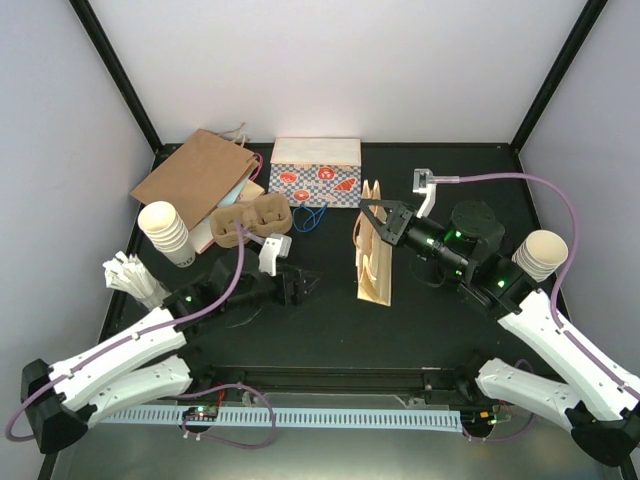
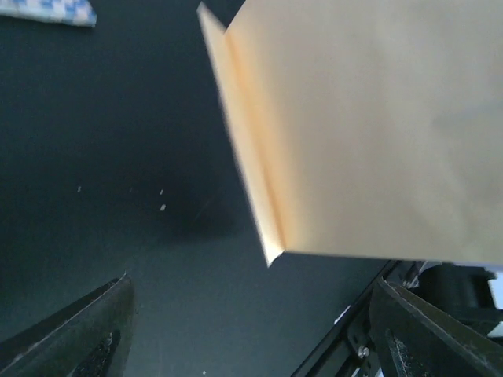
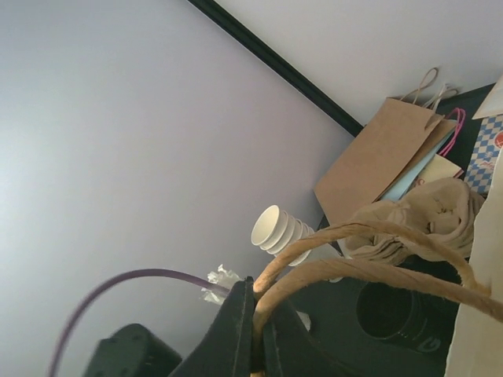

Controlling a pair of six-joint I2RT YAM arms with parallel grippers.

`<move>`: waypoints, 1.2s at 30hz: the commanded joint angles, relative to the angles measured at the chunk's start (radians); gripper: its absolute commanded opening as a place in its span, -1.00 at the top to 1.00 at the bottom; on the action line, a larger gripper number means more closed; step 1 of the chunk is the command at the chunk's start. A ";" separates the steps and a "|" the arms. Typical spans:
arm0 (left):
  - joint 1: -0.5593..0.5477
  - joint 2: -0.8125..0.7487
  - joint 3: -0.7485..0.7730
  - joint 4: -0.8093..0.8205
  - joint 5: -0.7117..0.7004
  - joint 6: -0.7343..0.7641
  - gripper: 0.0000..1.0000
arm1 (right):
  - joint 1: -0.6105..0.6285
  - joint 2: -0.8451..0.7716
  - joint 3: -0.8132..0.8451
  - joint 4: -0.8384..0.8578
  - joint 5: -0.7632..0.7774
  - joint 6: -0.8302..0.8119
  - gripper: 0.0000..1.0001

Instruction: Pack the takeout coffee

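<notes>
A cream paper bag hangs over the middle of the table. My right gripper is at its top, shut on the bag's twisted paper handles; in the right wrist view the handles run out from between the closed fingers. My left gripper is well above the table, just left of the bag, open and holding nothing. In the left wrist view the bag's side and folded edge fill the upper right, ahead of the spread jaws. The takeout coffee is out of view.
A stack of lidless cups stands at the left and another at the right. A brown cup carrier, a flat brown bag and a patterned box lie at the back. White packets lie at the left edge.
</notes>
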 commanded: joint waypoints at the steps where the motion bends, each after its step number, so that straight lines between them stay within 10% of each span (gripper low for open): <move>1: 0.007 0.043 -0.039 0.105 0.034 -0.072 -0.66 | -0.003 -0.016 -0.009 0.053 -0.019 0.017 0.98; 36: 0.052 0.453 -0.061 0.447 0.308 -0.162 0.02 | -0.004 -0.087 -0.079 0.100 -0.116 0.031 0.98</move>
